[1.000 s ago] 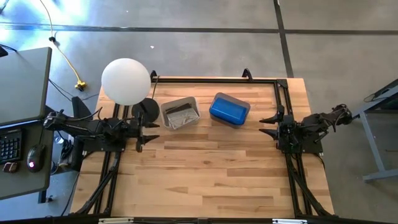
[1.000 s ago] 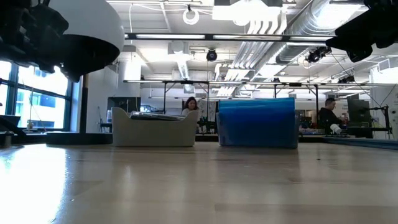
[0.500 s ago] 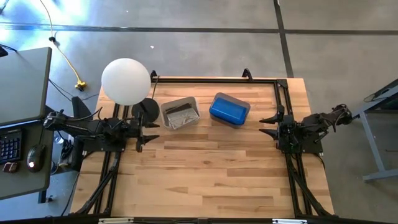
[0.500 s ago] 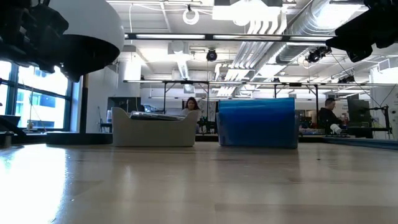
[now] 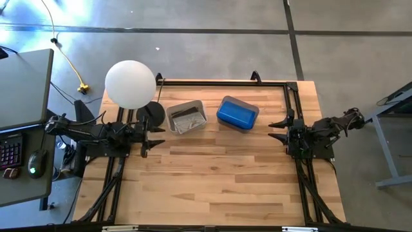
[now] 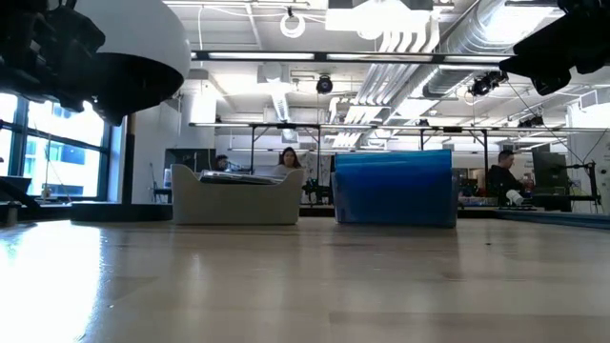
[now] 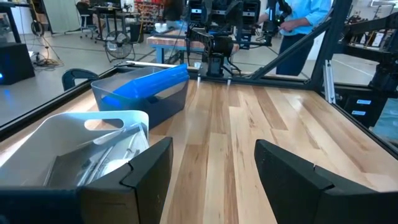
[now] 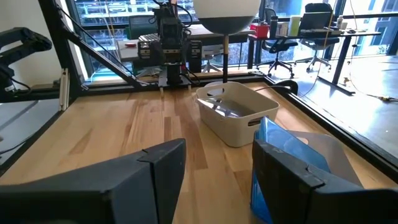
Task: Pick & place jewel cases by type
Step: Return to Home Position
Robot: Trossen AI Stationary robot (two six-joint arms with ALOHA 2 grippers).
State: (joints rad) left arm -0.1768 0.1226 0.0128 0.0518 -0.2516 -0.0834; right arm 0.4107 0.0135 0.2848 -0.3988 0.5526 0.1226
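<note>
1. Left gripper [image 5: 157, 137]: at the left edge of the table [image 5: 219, 180], raised off the wood, fingers spread wide, nothing held.
2. Right gripper [image 5: 275, 129]: at the opposite edge, facing inward, likewise spread wide and empty.
3. Blue jewel cases [image 5: 237, 111]: lying in the dark tub [image 7: 158, 104] toward the table's far side, nearer the right gripper yet well apart from it.
4. Black jewel cases [image 5: 186, 118]: lying in the pale tub [image 6: 233, 205], just beside the dark tub and near the left gripper, untouched by either arm.
</note>
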